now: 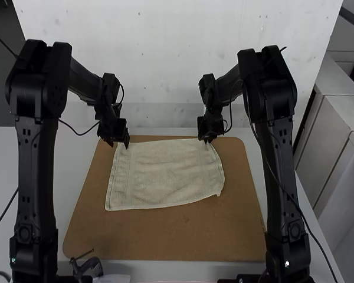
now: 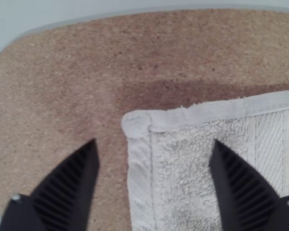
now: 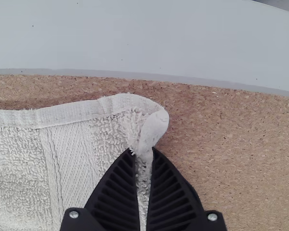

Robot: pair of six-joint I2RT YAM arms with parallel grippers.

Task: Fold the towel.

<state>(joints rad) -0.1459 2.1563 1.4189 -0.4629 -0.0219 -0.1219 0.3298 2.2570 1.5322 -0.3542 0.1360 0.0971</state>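
Two arms: left hand apart, right hand clamped on one towel far corner.

Black arms, seemingly matte, thin dark cables

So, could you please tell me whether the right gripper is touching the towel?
Touching: the right wrist view shows the right gripper pinching the towel.

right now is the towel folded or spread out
Spread: the towel lies as one broad, roughly four-sided sheet on the brown board, no layer doubled over; only its far right corner is pinched up in the right jaws.
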